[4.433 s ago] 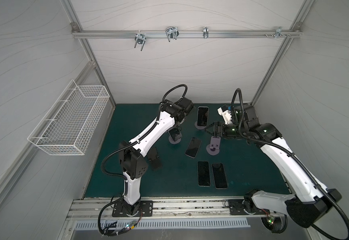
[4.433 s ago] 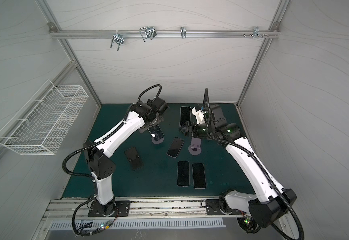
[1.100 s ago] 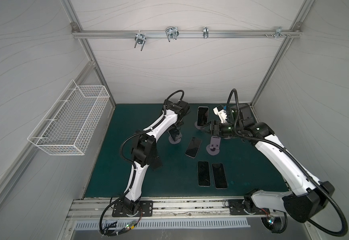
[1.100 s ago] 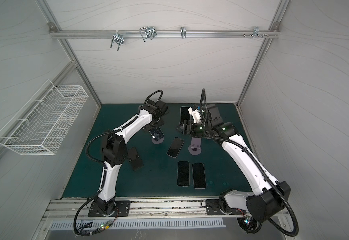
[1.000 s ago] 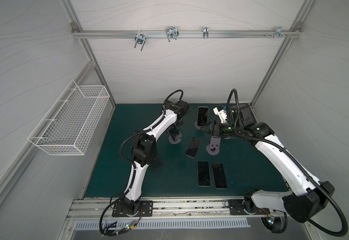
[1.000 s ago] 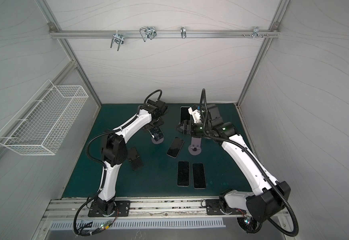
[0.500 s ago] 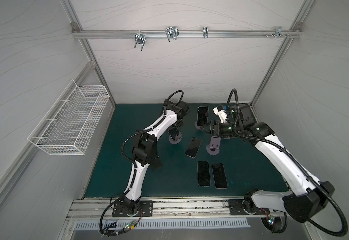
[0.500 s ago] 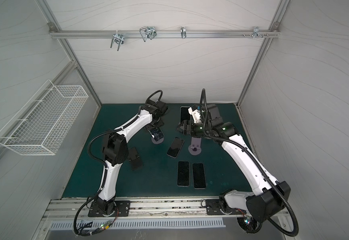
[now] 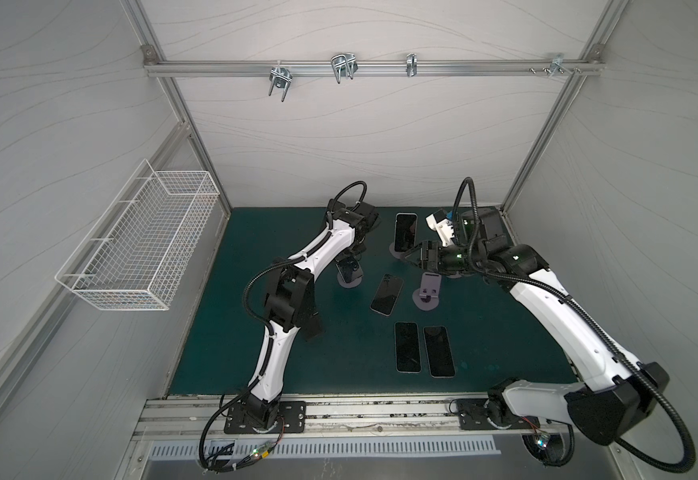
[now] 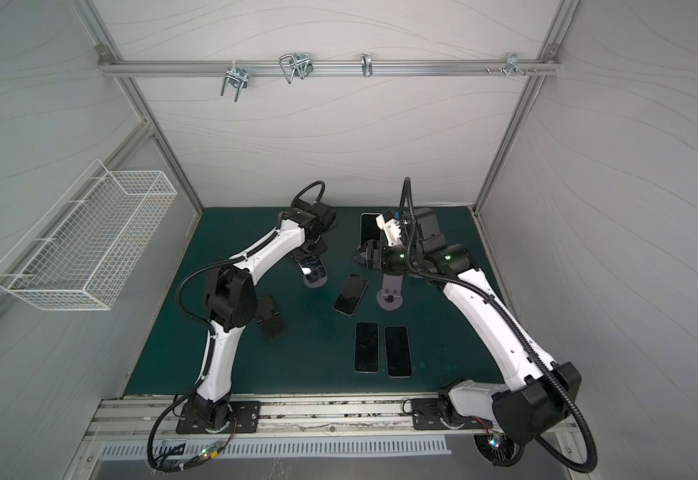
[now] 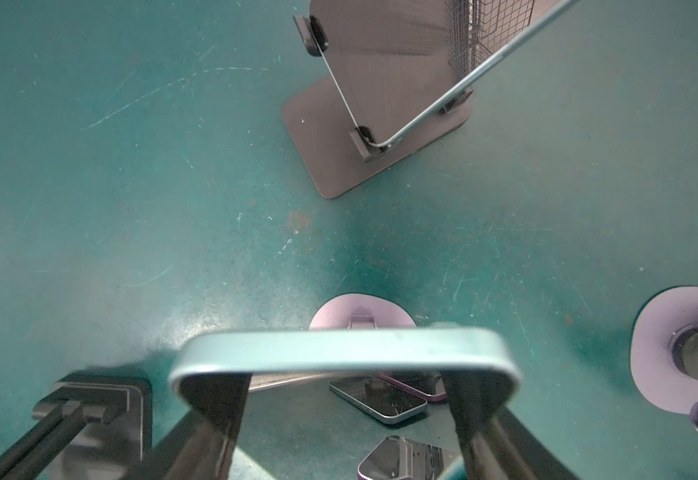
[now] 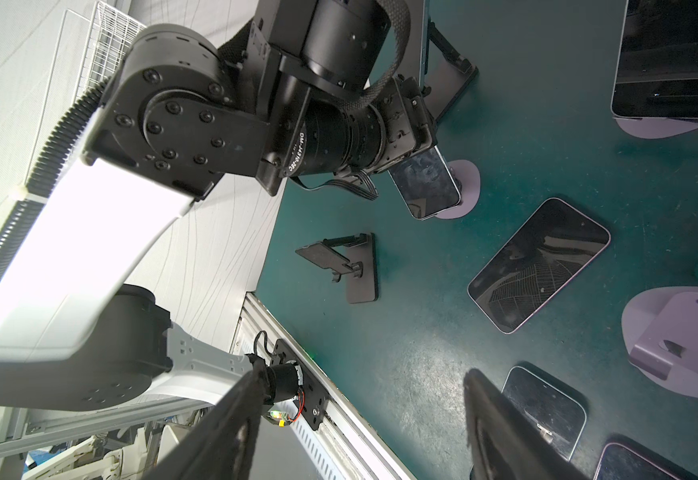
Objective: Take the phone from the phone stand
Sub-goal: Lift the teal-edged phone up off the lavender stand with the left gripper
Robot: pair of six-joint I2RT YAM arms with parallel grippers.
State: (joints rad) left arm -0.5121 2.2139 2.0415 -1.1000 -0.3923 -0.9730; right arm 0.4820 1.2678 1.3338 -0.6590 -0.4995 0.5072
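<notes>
Phone: the phone (image 11: 339, 347) is leaning on the lilac phone stand (image 11: 361, 309), toward the back of the green mat (image 9: 235, 353). Its lower end is sitting in the stand, so it is not removed yet.
Left pincer: the left gripper (image 11: 347, 386) is pinching the upper end of the phone, one finger at each long side.
Key relation: the phone's long axis is rising from the stand's foot toward the wrist. The gripper is sitting over the top end and is spanning the short width.
Nearer arm: the left one is already on the phone. The right gripper (image 12: 359, 374) is hovering well apart from it, near an empty lilac stand (image 9: 428, 291), with fingers spread and nothing between them.
Coming move, as I judge: a pull along that long axis, up and out of the cradle. A sideways pull is risking to drag the light stand.
Basket: the wire basket (image 9: 131, 249) on the left wall is showing nothing inside.
Other holders: a back stand is carrying another phone (image 9: 405, 228), and a black stand (image 10: 270, 318) is standing empty.
Loose phones: three flat phones (image 9: 386, 295) are lying on the mat.
</notes>
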